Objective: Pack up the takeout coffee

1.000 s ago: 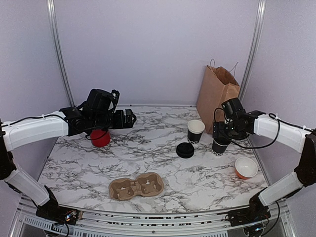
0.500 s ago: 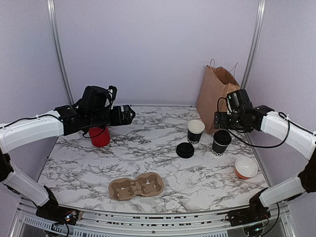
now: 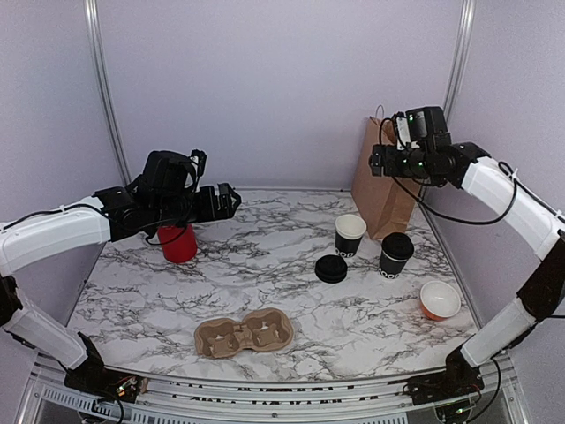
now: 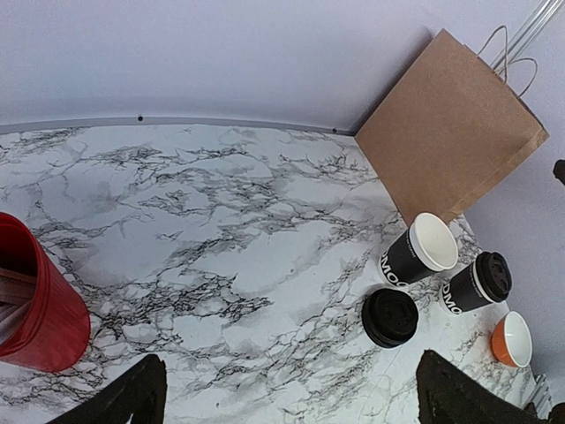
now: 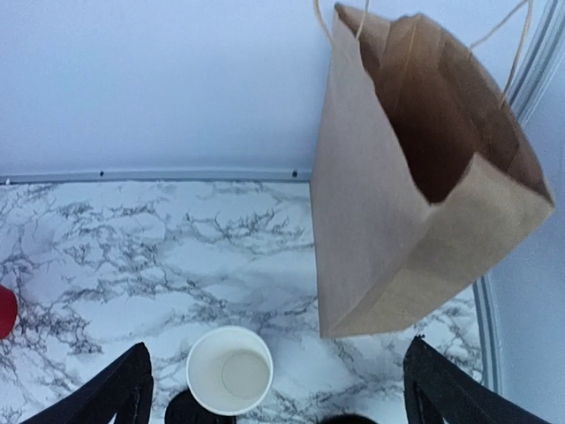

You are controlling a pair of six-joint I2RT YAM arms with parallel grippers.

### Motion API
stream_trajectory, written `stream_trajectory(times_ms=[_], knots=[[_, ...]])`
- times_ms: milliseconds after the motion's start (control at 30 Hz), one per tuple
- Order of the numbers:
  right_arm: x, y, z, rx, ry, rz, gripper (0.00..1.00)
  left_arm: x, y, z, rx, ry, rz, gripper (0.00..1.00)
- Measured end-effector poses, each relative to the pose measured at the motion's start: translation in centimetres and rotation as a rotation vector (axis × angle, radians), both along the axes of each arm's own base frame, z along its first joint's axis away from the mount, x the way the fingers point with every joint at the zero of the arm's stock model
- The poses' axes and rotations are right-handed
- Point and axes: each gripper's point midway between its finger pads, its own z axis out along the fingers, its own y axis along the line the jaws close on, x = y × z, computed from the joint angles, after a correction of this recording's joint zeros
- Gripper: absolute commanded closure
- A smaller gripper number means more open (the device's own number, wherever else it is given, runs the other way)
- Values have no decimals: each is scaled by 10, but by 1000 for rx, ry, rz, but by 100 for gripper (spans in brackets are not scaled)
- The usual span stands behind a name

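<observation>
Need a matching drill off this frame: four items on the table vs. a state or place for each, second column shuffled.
Things:
1. takeout coffee
2. open black cup
3. loose black lid
4. cup carrier

States:
A. lying flat, on no cup
B. tan cardboard, both slots empty
C. upright, white inside showing
D. upright, capped, farther right of the two black cups in the top view

Pairs: 1-D, 2-C, 3-A, 4-B
</observation>
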Motion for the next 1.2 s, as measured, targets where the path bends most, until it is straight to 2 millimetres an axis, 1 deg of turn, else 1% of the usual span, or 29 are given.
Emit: stream_trajectory(times_ms=[167,267,333,467,533,567,633,700,767,833,967,1100,1200], knots=[[36,0,31,-15,-50,20,9,-1,1,2,-9,0,4,1],[56,4,56,-25,-98,38,11,-2,2,9,-21,-13,5,1],[64,5,70,-33,-126,50,13,-5,4,16,-32,-23,5,1],[75,6,92,-39,-162,86,16,-8,8,27,-54,-39,7,1],[81,3,98,-43,-172,103,18,-9,8,29,-62,-42,8,1],[85,1,100,-48,-176,108,21,-9,8,30,-64,-42,9,1],[93,-4,97,-61,-164,118,28,-10,8,30,-72,-38,9,1],[99,-8,89,-68,-141,124,32,-10,7,30,-77,-34,8,1],[104,-14,76,-64,-107,129,33,-10,8,30,-81,-32,10,1],[109,-24,64,-61,-71,122,33,-10,8,31,-84,-31,11,1],[114,-38,52,-62,-36,101,33,-11,8,30,-90,-26,12,1],[120,-38,41,-65,-13,100,34,-12,7,29,-93,-20,10,1],[128,-37,28,-69,14,101,36,-12,7,28,-93,-18,11,1]])
